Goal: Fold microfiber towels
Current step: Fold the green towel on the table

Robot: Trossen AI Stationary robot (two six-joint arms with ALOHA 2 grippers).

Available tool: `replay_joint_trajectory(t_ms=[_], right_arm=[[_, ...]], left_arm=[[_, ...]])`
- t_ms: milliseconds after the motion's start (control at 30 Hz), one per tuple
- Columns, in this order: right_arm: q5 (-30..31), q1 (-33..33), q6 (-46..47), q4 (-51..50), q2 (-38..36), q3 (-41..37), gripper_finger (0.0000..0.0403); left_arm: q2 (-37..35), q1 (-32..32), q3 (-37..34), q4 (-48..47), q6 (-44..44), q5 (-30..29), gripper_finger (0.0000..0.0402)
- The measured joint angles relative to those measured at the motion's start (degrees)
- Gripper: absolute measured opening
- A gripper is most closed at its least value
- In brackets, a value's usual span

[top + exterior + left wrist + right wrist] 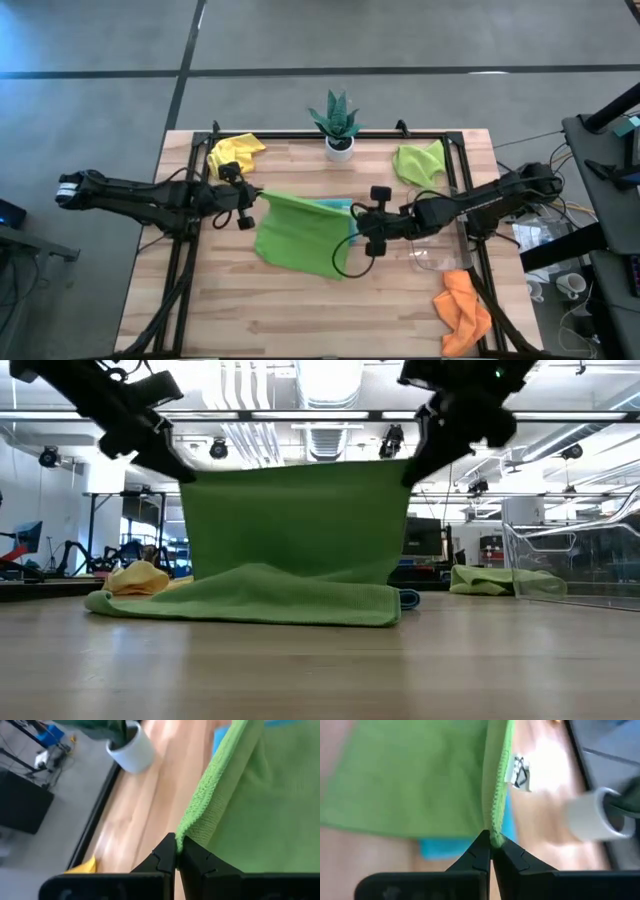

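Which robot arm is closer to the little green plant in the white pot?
Right, but only slightly. The spiky green plant in its white pot stands at the table's far edge; the right gripper is just nearer than the left gripper, both holding the lime green towel.

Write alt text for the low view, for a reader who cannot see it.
A lime green towel hangs like a curtain between the left gripper and the right gripper, each shut on an upper corner, its lower part lying bunched on the wooden table. A yellow towel lies behind on one side, another green towel and a clear plastic tray on the other.
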Motion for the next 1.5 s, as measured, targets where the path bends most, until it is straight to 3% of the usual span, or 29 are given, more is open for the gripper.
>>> replay_joint_trajectory(t_ms=[133,467,767,1000,1200,1500], right_arm=[[-6.60,0.24,1.91,4.65,1.18,-0.68,0.0009],[-16.53,2.52,4.63,4.85,11.75,1.46,0.0009],[-18.26,4.08,5.02,4.70,19.29,7.24,0.0009],[-18.22,4.72,4.98,4.64,23.39,8.41,0.0009],[-18.23,5.11,4.96,5.31,23.52,8.28,0.0009],[-18.18,5.07,4.36,5.27,23.52,8.17,0.0009]], left_arm=[[-0.79,-0.04,0.00,-4.13,-1.44,2.68,0.0000],[0.11,-0.19,-4.25,-2.92,-5.15,18.77,0.0000],[6.76,-0.60,-7.86,3.04,-5.31,29.35,0.0000],[13.79,-0.65,-7.91,2.96,-5.41,31.59,0.0000],[16.35,-0.65,-7.61,2.12,-5.96,40.48,0.0000],[16.94,-0.67,-7.32,2.60,-7.07,40.86,0.0000]])
